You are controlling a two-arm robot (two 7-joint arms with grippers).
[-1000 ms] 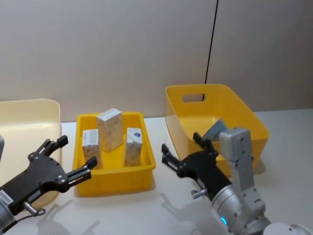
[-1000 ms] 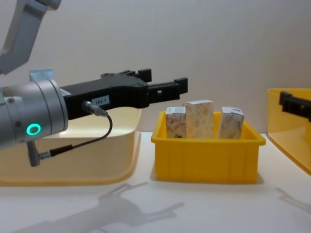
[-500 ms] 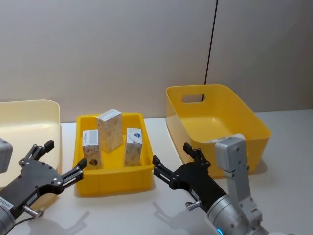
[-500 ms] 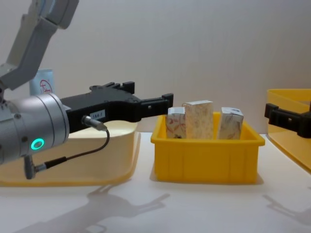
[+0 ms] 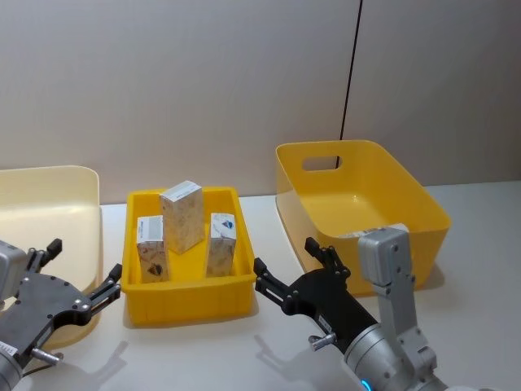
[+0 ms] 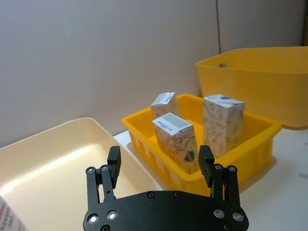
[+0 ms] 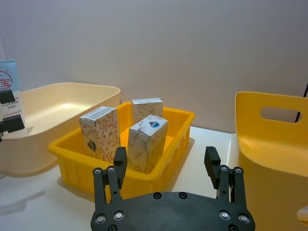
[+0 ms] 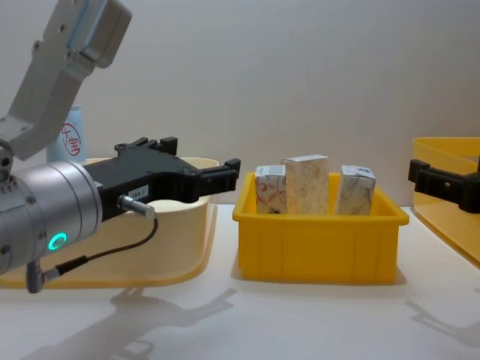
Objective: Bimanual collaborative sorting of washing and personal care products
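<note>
Three marbled cartons point(image 5: 181, 216) stand upright in a small yellow tray point(image 5: 187, 300); the same cartons point(image 8: 306, 184) show side-on in the chest view. A light-blue tube point(image 8: 69, 135) with a red circle logo stands at the cream bin point(image 5: 49, 204); the right wrist view also has this tube point(image 7: 7, 89). My left gripper point(image 5: 84, 261) is open, low at the tray's left and over the cream bin's near corner. In its wrist view the left gripper point(image 6: 160, 159) points at the cartons. My right gripper point(image 5: 285, 257) is open near the tray's right front corner, holding nothing.
A large yellow bin point(image 5: 358, 204) with a handle slot stands at the right, behind my right arm. A pale item point(image 5: 383, 230) lies inside it, partly hidden by the arm. A dark cable hangs down the wall behind. Bare table lies in front of the tray.
My left gripper has drawn back toward the near left, away from the tray. My right gripper shifted slightly in front of the large bin a second ago and has held still since.
</note>
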